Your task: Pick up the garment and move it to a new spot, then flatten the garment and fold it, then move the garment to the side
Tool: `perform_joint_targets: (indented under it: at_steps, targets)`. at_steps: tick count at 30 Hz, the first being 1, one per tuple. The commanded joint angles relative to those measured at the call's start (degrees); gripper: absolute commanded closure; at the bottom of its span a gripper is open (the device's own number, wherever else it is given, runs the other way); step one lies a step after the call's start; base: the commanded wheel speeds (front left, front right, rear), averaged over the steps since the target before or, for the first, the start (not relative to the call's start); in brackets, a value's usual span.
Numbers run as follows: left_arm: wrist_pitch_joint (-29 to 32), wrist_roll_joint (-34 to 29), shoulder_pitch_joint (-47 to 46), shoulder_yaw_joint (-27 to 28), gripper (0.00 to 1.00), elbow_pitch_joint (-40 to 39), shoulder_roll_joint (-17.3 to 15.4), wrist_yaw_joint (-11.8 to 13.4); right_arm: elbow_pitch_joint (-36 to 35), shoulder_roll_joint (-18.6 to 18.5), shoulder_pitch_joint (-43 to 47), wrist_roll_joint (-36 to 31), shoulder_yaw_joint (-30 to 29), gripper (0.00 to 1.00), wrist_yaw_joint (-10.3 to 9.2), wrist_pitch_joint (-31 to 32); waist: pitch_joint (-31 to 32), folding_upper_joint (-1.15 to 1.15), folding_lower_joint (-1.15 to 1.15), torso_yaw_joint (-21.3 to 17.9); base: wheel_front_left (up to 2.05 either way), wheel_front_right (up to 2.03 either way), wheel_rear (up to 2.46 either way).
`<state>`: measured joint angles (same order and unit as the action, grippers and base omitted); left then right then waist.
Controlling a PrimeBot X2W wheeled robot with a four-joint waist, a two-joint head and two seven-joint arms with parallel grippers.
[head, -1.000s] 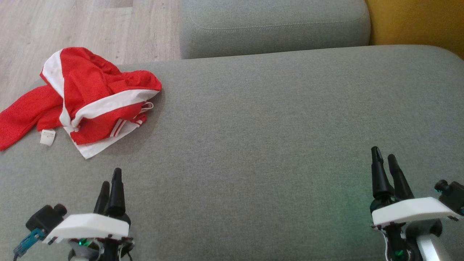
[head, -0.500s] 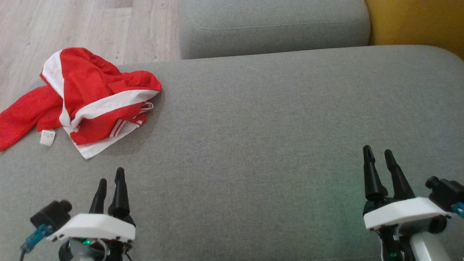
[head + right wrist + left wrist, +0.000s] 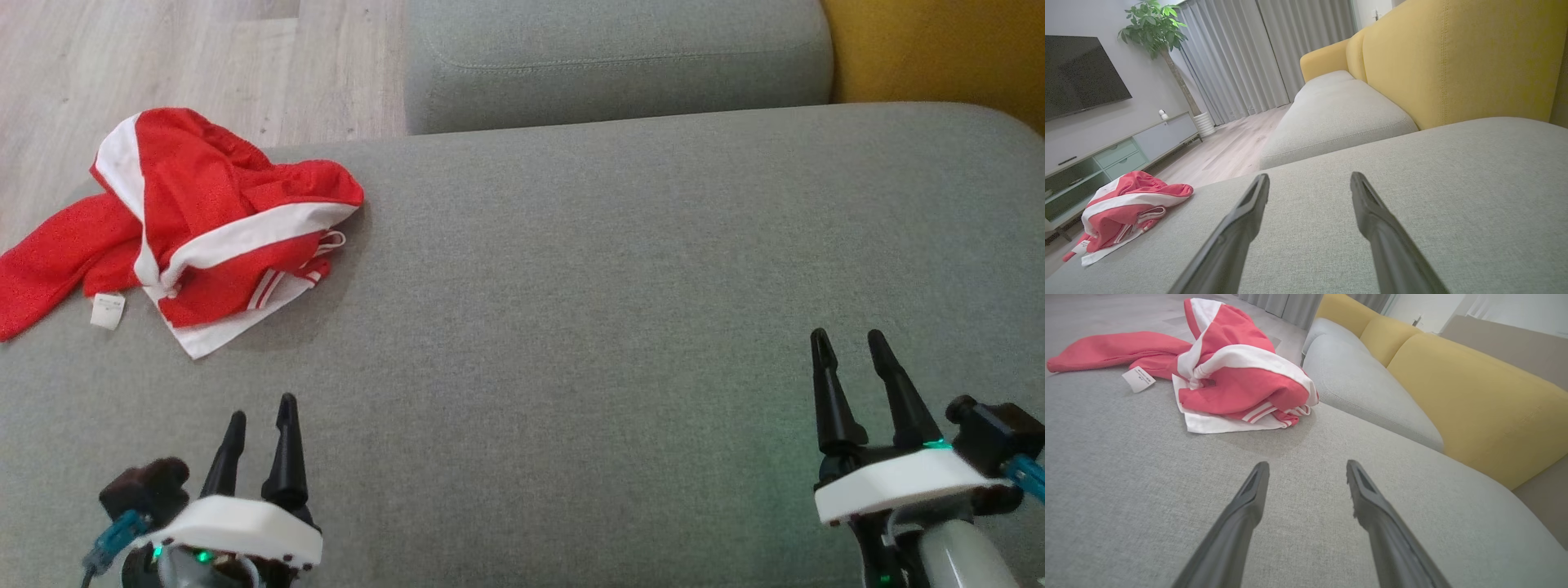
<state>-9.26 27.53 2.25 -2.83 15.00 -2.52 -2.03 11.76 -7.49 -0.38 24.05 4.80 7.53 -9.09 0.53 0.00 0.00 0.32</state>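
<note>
A crumpled red garment [image 3: 204, 220] with white stripes and a small white label lies at the far left corner of the grey sofa seat [image 3: 588, 294], one part trailing over the left edge. The left wrist view shows the garment [image 3: 1224, 375] ahead and to the left; in the right wrist view the garment [image 3: 1126, 208] sits far off at the lower left. My left gripper [image 3: 261, 412] hovers open near the front left, a short way in front of the cloth, nothing between its fingers. My right gripper [image 3: 849, 347] is open and empty at the front right.
A second grey cushion [image 3: 612, 57] adjoins the seat at the back, with yellow backrests [image 3: 1453, 57] to the right. Wooden floor [image 3: 163, 57] lies beyond the seat's left corner. A TV stand [image 3: 1106, 155], a screen and a potted plant stand across the room.
Both grippers have turned so their fingers show more spread apart. The left gripper dropped slightly lower and rightward in view; the right shifted a little left. The garment has not moved.
</note>
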Motion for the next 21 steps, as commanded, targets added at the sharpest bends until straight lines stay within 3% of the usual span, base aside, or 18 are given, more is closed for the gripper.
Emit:
perform_joint_targets:
  at_steps: [1, 21]
  targets:
    - [-0.87, -2.42, -1.57, 1.3, 0.0, -1.53, -1.0, 0.07, -2.02, -0.72, -1.42, -1.87, 0.64, 0.0, -0.03, -1.0, 0.08, 0.0, 0.0, 0.0, 0.0, 0.0, 0.0]
    - [-4.22, -16.62, -1.01, 1.23, 0.0, -0.05, -1.49, 1.22, -0.68, 0.21, -0.87, -12.18, -0.07, 0.0, -0.04, -4.37, 0.12, 0.0, 0.0, 0.13, 0.0, 0.0, 0.0]
